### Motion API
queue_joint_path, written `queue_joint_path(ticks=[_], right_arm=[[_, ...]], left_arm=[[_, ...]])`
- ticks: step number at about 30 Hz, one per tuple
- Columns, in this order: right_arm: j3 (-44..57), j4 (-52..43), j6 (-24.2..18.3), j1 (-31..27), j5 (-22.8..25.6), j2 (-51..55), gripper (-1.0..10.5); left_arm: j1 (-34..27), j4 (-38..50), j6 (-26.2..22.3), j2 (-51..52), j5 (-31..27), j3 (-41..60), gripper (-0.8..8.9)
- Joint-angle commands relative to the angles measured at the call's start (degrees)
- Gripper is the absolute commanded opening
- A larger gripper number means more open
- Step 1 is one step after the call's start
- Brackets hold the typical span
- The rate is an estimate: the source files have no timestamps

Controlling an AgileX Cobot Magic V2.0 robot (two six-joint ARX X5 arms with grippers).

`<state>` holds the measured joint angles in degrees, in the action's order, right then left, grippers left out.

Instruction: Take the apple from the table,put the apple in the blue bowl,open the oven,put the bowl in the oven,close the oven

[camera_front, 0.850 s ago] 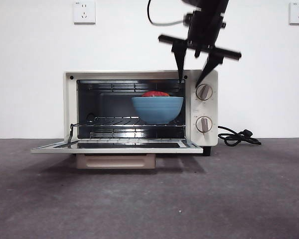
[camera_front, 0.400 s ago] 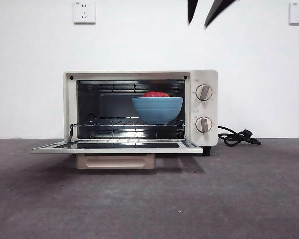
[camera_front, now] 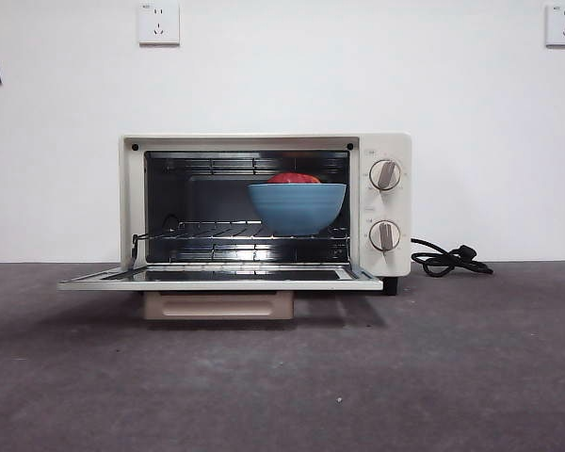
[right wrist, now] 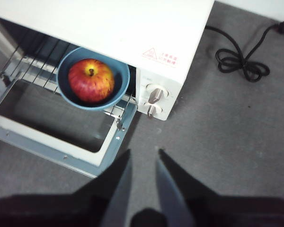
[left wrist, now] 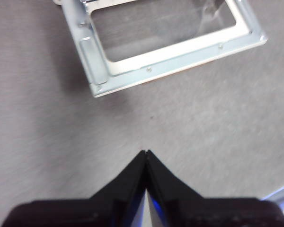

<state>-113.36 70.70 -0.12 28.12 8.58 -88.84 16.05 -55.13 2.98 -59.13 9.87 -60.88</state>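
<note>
Blue bowl (camera_front: 297, 207) holding the apple (right wrist: 91, 80) sat inside the open oven (camera_front: 381, 151), ready for closing; right gripper (right wrist: 143, 158) hovered above slightly parted, left gripper (left wrist: 146, 153) pinched shut.

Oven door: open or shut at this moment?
Open. The oven door lies folded down flat in front, and the blue bowl with the apple sits exposed on the rack.
</note>
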Motion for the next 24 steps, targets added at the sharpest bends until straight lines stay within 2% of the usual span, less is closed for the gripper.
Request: queue_joint_path(ticks=[1,4,8,11,16,19,24], right_arm=[[3.4,0.0,-2.0,0.1,0.0,3.5,0.6],[9.9,-2.0,-2.0,0.1,0.5,8.9,-0.2],[21.7,-7.6,-1.3,0.0,3.4,18.1,-0.2],[30.0,-10.5,0.6,0.0,3.5,24.7,-0.2],[40.1,-13.4,3.7,0.0,3.3,34.4,-0.2],[45.9,-16.5,5.6,0.0,-0.1,42.0,-0.2],[48.3,-16.5,6.1,0.0,-0.5,49.7,-0.2]], left_arm=[[-2.9,3.8,-0.2,-0.7,5.3,4.8,-0.09],[-5.8,9.0,1.5,-1.0,8.9,11.0,-0.09],[-9.5,16.9,4.9,-1.0,14.4,19.3,-0.09],[-12.0,21.8,7.7,-1.8,17.4,23.8,-0.09],[-14.4,28.8,11.6,-5.4,19.5,26.0,-0.09],[-15.1,37.1,17.0,-11.2,21.8,26.0,-0.09],[-15.3,43.8,21.0,-21.3,22.7,26.0,-0.09]])
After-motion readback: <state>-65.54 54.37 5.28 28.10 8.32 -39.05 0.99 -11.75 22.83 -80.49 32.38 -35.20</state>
